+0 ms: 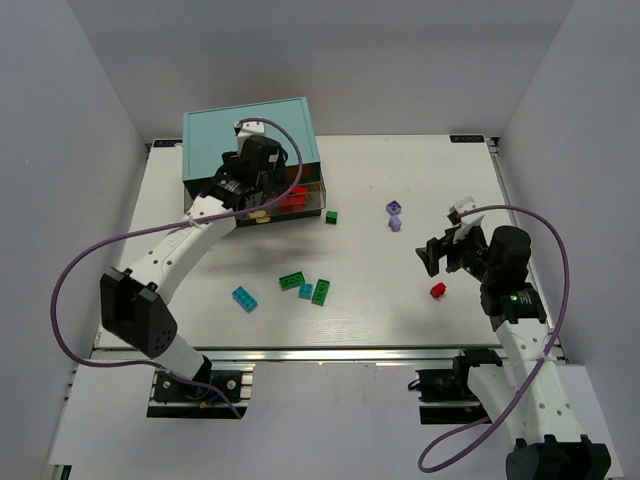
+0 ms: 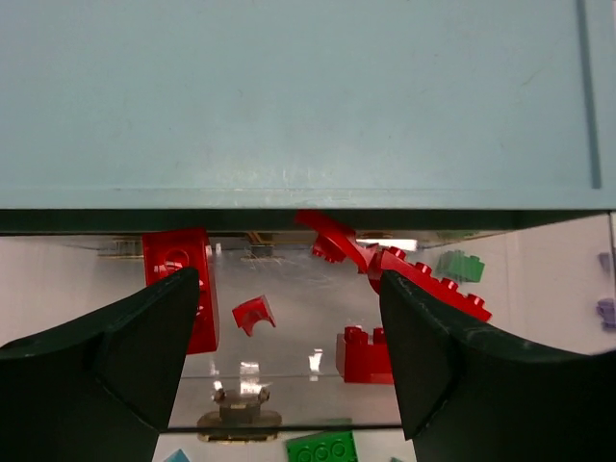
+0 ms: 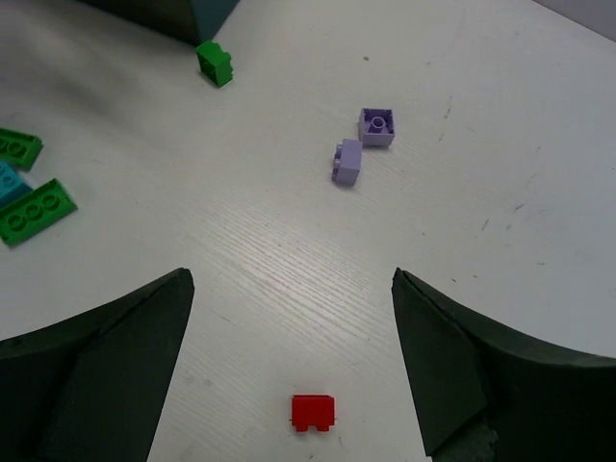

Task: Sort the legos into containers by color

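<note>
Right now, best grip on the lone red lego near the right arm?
Probably straight down from above with the open right gripper, closing on the two short ends of the red lego. It lies flat and alone on the table, its length running from jaw to jaw, so no wrist turn is needed.

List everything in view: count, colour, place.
cabinet: one, light teal, far left of the table
drawer: one, translucent, pulled open at the cabinet's front
red legos: about five, inside the drawer
loose red lego: one, on the table's right side
green legos: three, one beside the drawer, two mid-table
cyan legos: two, mid-table
lavender legos: two, right of centre
table: one, white
left gripper: open, empty, over the drawer
right gripper: open, empty, near the loose red lego
</note>
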`<state>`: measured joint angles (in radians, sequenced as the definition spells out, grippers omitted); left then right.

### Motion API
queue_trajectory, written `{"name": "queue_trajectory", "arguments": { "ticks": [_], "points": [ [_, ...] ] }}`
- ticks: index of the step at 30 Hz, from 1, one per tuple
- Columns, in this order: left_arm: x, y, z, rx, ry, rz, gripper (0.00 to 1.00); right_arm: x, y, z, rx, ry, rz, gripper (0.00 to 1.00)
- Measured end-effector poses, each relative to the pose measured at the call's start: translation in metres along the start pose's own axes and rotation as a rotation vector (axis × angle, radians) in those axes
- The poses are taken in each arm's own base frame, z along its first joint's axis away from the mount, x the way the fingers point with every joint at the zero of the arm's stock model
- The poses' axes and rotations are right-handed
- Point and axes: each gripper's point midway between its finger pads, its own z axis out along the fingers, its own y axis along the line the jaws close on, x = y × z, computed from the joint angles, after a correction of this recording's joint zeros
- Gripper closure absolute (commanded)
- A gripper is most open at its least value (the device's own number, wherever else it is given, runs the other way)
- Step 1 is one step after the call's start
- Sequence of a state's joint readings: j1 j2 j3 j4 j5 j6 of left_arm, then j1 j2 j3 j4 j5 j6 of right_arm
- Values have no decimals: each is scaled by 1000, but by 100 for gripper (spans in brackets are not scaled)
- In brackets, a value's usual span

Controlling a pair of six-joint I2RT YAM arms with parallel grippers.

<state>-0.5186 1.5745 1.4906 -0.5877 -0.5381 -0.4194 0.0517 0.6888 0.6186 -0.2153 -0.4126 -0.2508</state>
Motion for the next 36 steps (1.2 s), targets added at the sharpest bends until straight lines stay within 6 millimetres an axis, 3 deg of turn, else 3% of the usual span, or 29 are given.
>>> {"name": "queue_trajectory", "arguments": {
  "ticks": [4,8,11,13,16,21,31,36],
  "points": [
    [2,0,-25,89,-27,-17,16,9,13,1,-90,11,-75,11],
    [22,3,-74,310,-91,-23,13,29,20,7,-172,79,-127,15],
    [28,7,-110,457,-188,-19,9,49,14,13,-194,188,-129,16],
    [26,5,-122,515,-231,-8,9,63,8,16,-194,272,-124,16],
    [17,-4,-130,578,-276,8,9,83,4,14,-192,370,-119,13],
    [20,-15,-134,642,-271,34,7,110,0,7,-169,470,-121,12],
    [3,-12,-157,687,-355,37,6,174,0,1,-165,678,-76,11],
    [2,-11,-158,689,-361,44,6,182,-3,1,-147,701,-83,12]
  ]
}}
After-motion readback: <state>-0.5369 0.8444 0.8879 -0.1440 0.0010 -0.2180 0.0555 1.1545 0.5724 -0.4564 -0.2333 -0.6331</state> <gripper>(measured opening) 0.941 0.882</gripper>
